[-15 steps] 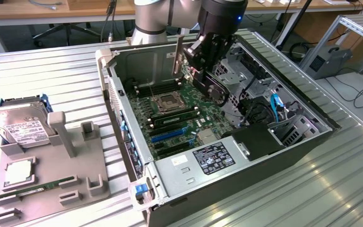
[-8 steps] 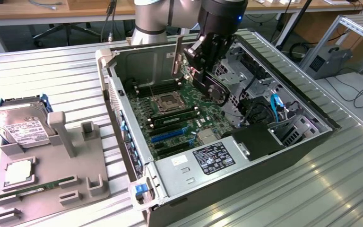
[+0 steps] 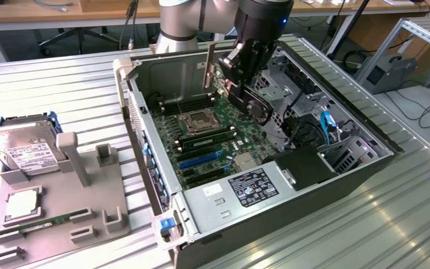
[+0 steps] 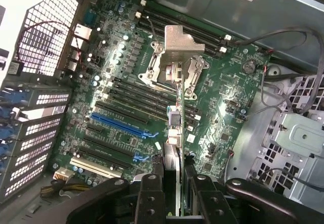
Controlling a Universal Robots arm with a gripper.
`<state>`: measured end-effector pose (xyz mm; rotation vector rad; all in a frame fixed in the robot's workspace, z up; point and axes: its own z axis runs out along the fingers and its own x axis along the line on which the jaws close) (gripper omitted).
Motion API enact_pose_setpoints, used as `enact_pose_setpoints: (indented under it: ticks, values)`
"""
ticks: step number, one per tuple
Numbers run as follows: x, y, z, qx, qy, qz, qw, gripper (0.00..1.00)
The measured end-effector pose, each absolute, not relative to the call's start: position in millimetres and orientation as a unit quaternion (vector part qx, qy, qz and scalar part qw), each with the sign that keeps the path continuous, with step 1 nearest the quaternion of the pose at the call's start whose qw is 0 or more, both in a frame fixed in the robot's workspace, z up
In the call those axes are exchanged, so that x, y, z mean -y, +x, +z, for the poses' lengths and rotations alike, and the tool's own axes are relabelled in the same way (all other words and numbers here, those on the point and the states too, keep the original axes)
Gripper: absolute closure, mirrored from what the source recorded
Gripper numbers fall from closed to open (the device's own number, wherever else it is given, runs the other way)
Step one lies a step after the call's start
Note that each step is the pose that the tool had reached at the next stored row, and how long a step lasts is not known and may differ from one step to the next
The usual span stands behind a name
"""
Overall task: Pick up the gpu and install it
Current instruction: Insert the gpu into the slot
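My gripper (image 3: 239, 78) is shut on the gpu (image 3: 251, 103) and holds it tilted in the air above the open computer case (image 3: 134, 95). The card shows a black shroud, and its silver end bracket (image 3: 208, 67) points up toward the case's back wall. In the wrist view the gpu (image 4: 173, 155) is edge-on between the two black fingers (image 4: 151, 198). It hangs over the green motherboard (image 4: 126, 82), near the CPU socket (image 4: 174, 64) and above the blue slot (image 4: 119, 124). The card is clear of the board and touches no slot.
A grey fixture (image 3: 58, 196) on the exterior view's left holds a hard drive (image 3: 20, 148), a CPU (image 3: 22, 204) and a RAM stick (image 3: 43, 221). Inside the case are a metal drive cage (image 4: 298, 133), loose cables (image 4: 283, 37) and the power supply (image 3: 252, 185).
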<state>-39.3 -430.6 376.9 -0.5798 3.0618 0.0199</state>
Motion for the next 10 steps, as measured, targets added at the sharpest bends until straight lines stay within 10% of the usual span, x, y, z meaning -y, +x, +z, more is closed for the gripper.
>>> enact_pose_setpoints:
  ticks: [10]
  values:
    - [430.6,-39.3,376.9,-0.978,-0.207,0.007,0.013,0.74]
